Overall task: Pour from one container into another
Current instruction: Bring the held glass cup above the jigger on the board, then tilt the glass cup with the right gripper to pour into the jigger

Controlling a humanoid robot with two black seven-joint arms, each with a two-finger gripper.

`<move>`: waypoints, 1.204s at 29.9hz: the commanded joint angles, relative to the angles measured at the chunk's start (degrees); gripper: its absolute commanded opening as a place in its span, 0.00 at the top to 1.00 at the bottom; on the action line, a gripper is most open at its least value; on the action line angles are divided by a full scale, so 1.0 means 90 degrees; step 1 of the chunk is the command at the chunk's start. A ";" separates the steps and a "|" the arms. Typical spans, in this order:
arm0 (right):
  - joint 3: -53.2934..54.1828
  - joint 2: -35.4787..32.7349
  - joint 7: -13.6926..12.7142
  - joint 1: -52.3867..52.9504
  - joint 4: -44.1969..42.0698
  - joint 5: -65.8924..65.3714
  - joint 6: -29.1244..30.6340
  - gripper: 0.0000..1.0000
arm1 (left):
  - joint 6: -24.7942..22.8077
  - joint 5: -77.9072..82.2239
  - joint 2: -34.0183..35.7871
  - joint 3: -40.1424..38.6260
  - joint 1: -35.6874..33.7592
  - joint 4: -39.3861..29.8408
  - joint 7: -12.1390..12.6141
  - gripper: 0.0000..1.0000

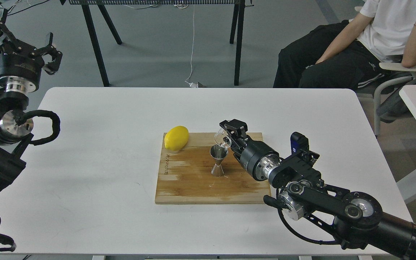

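Note:
A small clear cup [222,138] is held tipped on its side, mouth leaning left and down over the steel jigger [218,160]. My right gripper [229,134] is shut on the cup, reaching in from the lower right. The hourglass-shaped jigger stands upright near the middle of the wooden cutting board [193,187]. The cup's rim sits just above the jigger's right rim. My left gripper [25,45] is raised far off at the upper left, beyond the table's edge, open and empty.
A yellow lemon [176,137] lies on the board's back-left corner. The board rests on a white table [103,144]. A seated person [356,47] is at the back right, and black table legs [96,43] stand behind.

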 commanded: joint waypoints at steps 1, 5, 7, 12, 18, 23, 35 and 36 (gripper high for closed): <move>-0.0133 -0.0036 0.0029 0.0053 -0.0004 -0.0176 -0.0031 0.72 | 0.0006 0.0001 -0.0008 -0.0001 0.0001 0.0000 0.0000 0.00; -0.0376 -0.0036 0.0205 0.0053 -0.0072 -0.0440 -0.0105 0.72 | 0.0006 0.0001 0.0002 -0.0001 0.0001 0.0000 0.0000 0.00; -0.0494 -0.0026 0.0273 0.0053 -0.0121 -0.0537 -0.0105 0.72 | 0.0006 -0.0008 0.0002 -0.0001 0.0001 0.0000 0.0000 0.00; -0.0602 -0.0046 0.0439 0.0053 -0.0131 -0.0840 -0.0105 0.72 | 0.0016 0.0001 0.0002 -0.0001 0.0001 0.0000 0.0000 0.00; -0.0836 -0.0134 0.0547 0.0053 -0.0131 -0.1065 -0.0105 0.72 | 0.0016 -0.0008 0.0002 -0.0001 0.0001 0.0000 0.0000 0.00; -0.0875 -0.0192 0.0751 0.0053 -0.0190 -0.1465 -0.0105 0.72 | 0.0006 0.0001 0.0031 -0.0001 0.0001 0.0000 -0.0010 0.00; -0.1246 -0.0202 0.1758 0.0073 -0.0629 -0.2159 -0.0105 0.72 | 0.0016 0.0001 0.0031 -0.0011 0.0011 0.0000 0.0000 0.00; -0.1246 -0.0202 0.1758 0.0082 -0.0639 -0.2159 -0.0105 0.72 | 0.0016 0.0001 0.0031 -0.0011 0.0011 0.0000 0.0000 0.00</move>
